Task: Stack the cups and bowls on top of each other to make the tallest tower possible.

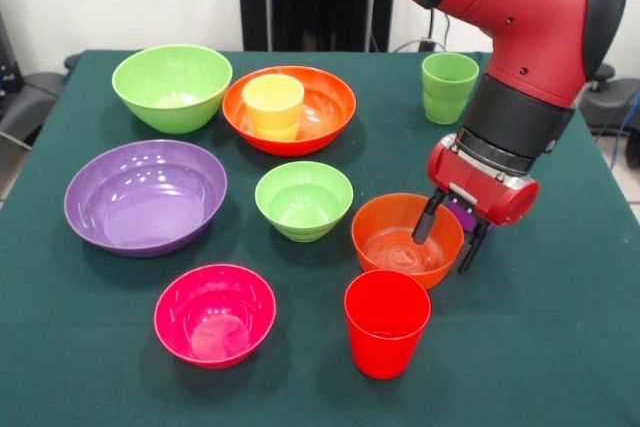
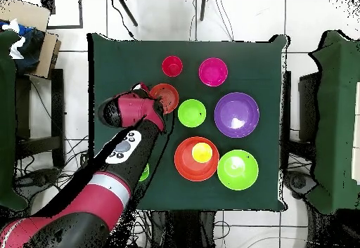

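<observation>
My gripper [image 1: 450,234] is open and straddles the right rim of the small orange bowl [image 1: 400,237], one finger inside and one outside. A bit of purple [image 1: 462,213] shows behind the fingers; I cannot tell what it is. The red cup [image 1: 386,322] stands upright just in front of that bowl. The yellow cup [image 1: 273,105] stands inside the large orange bowl [image 1: 325,112]. The light green cup [image 1: 449,87] stands at the far right. The large purple bowl [image 1: 146,195], large lime bowl [image 1: 172,85], small lime bowl [image 1: 304,199] and magenta bowl [image 1: 214,313] stand apart, upright.
The green tablecloth [image 1: 560,347] covers the table. In the overhead view my arm [image 2: 123,110] hides most of the light green cup [image 2: 144,173] and part of the small orange bowl [image 2: 166,93]. Other tables stand at both sides of the table.
</observation>
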`<act>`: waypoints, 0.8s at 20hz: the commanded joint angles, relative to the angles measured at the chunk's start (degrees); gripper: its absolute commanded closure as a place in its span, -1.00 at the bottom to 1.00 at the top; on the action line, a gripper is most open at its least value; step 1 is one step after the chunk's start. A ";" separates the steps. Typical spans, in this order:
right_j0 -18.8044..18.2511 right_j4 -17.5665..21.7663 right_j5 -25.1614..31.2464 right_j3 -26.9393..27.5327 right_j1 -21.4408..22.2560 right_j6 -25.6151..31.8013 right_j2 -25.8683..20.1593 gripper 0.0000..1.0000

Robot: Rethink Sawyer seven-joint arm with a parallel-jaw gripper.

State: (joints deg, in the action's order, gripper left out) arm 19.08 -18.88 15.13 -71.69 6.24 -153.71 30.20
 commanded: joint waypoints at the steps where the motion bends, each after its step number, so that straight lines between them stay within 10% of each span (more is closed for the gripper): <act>1: -0.88 2.79 -4.13 -2.29 -2.24 -2.56 -8.08 -1.00; 16: -2.67 3.35 -4.33 -2.40 -3.03 -0.87 -10.40 -1.00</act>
State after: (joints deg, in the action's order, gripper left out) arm 18.18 -18.88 11.87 -71.89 4.74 -153.71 29.05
